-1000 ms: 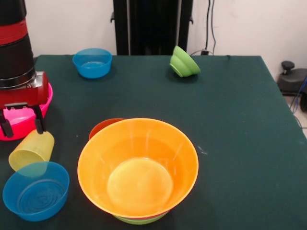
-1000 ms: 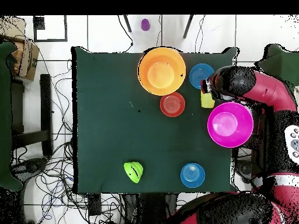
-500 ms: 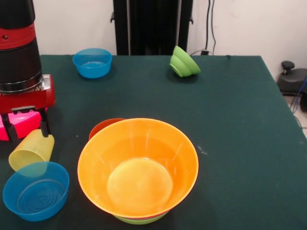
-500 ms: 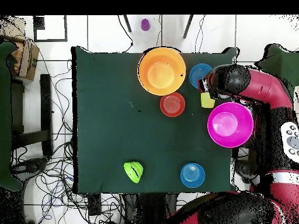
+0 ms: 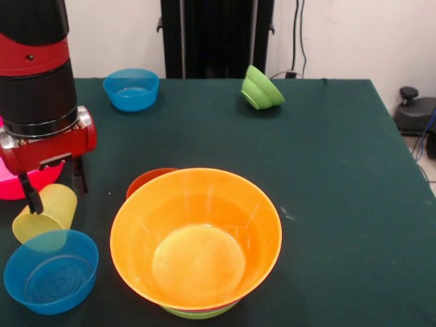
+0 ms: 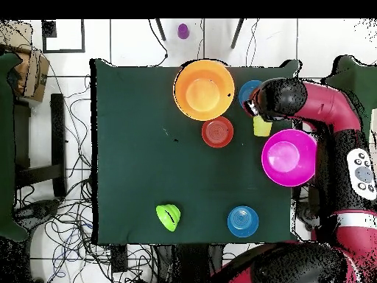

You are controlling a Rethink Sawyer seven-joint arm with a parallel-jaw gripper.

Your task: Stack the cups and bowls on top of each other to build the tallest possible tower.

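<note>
Approach to the near blue bowl, beside the yellow cup (image 5: 46,212) lying on its side at the table's (image 5: 327,170) edge between the near blue bowl (image 5: 51,271) and the pink bowl (image 5: 20,182). Gripper (image 5: 56,194) spread, fingers above the bowl's edge, beside the cup, arm upright above. Next, probably: lowering, closing, then carrying toward the orange-topped tower (image 5: 196,238).

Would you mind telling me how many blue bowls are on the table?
2. One blue bowl sits at the near left corner in the front view, beside the yellow cup; the other blue bowl is at the far edge.
</note>
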